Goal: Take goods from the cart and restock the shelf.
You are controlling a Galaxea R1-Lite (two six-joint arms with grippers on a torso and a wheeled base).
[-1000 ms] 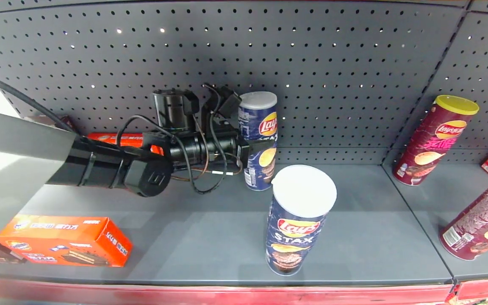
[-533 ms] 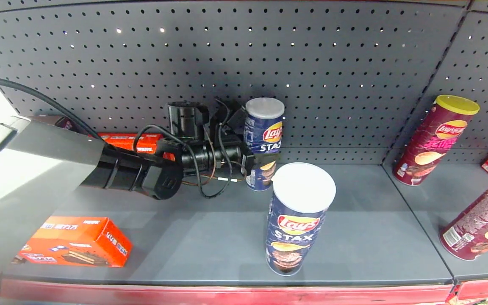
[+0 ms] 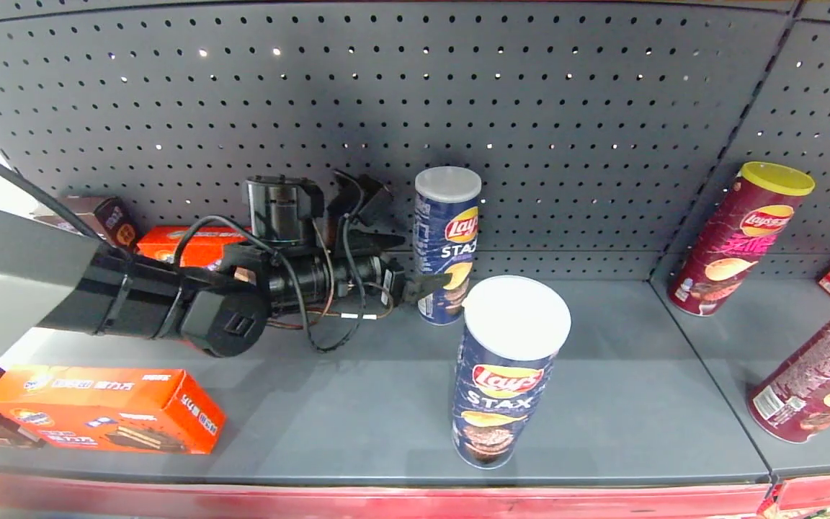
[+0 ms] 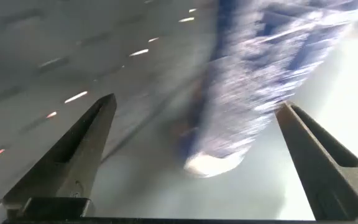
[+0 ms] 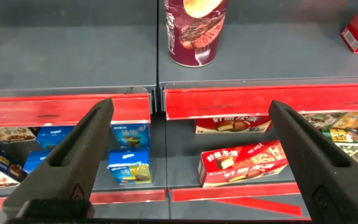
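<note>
Left hand (image 3: 413, 261) open, fingertips right at the rear can (image 3: 448, 231), which stands upright on the shelf (image 3: 357, 404). Right hand (image 5: 191, 106) open too, facing lower shelves (image 5: 229, 99).

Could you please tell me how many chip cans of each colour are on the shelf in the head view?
Blue: 2, the back blue can and the front blue can.
Maroon: 2, the yellow-lidded maroon can and the maroon can at the picture's edge.
Total: 4.
</note>
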